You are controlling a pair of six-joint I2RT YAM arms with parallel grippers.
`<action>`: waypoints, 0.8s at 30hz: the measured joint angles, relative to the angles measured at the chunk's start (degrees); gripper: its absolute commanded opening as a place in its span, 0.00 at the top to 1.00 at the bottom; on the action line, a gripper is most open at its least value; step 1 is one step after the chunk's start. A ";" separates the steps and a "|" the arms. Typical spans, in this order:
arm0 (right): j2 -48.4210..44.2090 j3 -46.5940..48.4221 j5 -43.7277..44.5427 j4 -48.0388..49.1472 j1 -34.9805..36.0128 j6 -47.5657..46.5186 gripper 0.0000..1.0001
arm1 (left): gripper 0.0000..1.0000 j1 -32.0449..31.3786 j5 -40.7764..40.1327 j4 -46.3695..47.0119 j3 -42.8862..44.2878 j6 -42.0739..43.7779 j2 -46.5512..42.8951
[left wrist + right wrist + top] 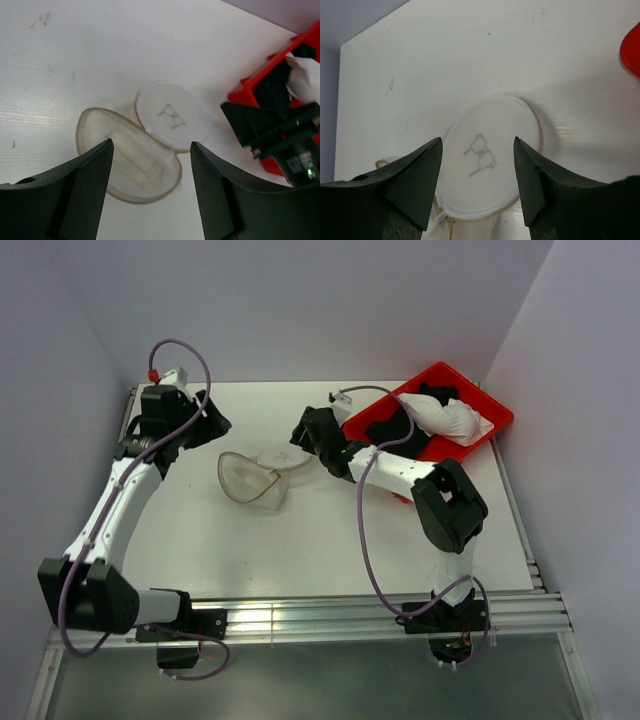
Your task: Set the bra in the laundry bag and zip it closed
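The laundry bag lies on its side at the middle of the white table, its mouth open and its body empty. Its round flat lid, with a small dark mark, lies flat beside it. In the left wrist view the bag's open body and the lid sit below my open left gripper. My right gripper hangs open above the lid. Black and white cloth is heaped in the red tray; I cannot tell which piece is the bra. Both grippers flank the bag.
The red tray stands at the back right, tight to the right wall. My right arm's elbow lies in front of it. Grey walls close in the table on the left, back and right. The right gripper's body shows in the left wrist view.
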 measured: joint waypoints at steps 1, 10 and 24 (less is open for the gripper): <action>-0.92 -0.09 -0.63 -0.42 -0.35 -0.98 0.33 | 0.31 -1.07 0.24 0.22 -0.72 0.09 -1.99; -20.72 -8.96 -5.62 -5.20 -12.94 -12.00 0.33 | 0.31 -15.85 9.44 4.11 -13.25 2.84 -14.62; -6.54 9.22 0.17 -24.55 -32.65 -27.50 0.12 | 0.20 -20.39 13.70 4.76 -19.98 7.48 -26.01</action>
